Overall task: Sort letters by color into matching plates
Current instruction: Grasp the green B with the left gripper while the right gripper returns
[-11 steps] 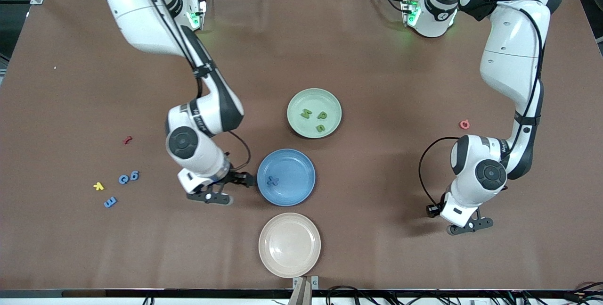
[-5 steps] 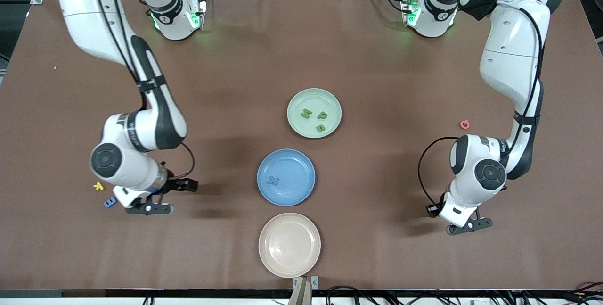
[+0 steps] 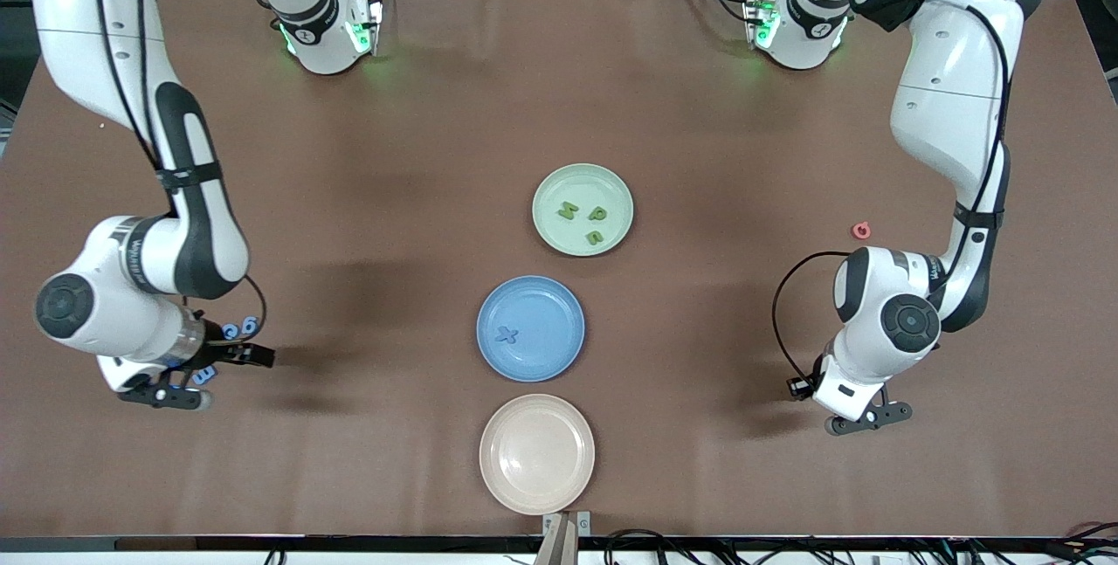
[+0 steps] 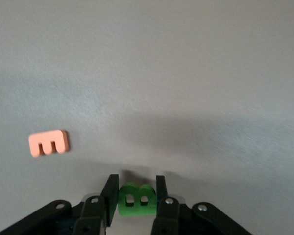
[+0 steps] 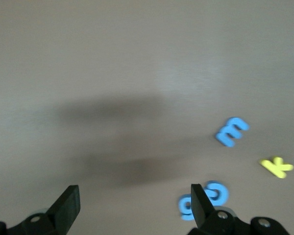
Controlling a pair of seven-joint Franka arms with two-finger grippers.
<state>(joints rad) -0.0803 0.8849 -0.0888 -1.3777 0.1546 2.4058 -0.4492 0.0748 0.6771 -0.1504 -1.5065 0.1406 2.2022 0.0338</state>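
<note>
The right gripper (image 3: 183, 373) has swung a long way since a second ago: it was right next to the blue plate (image 3: 559, 351) and now it hangs over the loose letters at the right arm's end of the table, fingers (image 5: 67, 205) spread wide with nothing between them. In its wrist view a blue round letter pair (image 5: 204, 199) sits by one fingertip, with a blue E-shaped letter (image 5: 232, 131) and a yellow K (image 5: 277, 167) just past it. The left gripper (image 4: 134, 193) has barely shifted; it's down low at the left arm's end of the table, and its fingers, which were narrowing a second ago, are now clamped on a green B (image 4: 135, 199), with an orange E (image 4: 49, 142) lying on the cloth nearby. The plates haven't moved: the green plate (image 3: 555, 189) holds three green letters (image 3: 583, 220), the blue plate holds one blue X (image 3: 506, 335), and the beige plate (image 3: 536, 453) sits nearest the front camera. A pink ring-shaped letter (image 3: 862, 230) lies on the table (image 3: 437, 111) beside the left arm.
</note>
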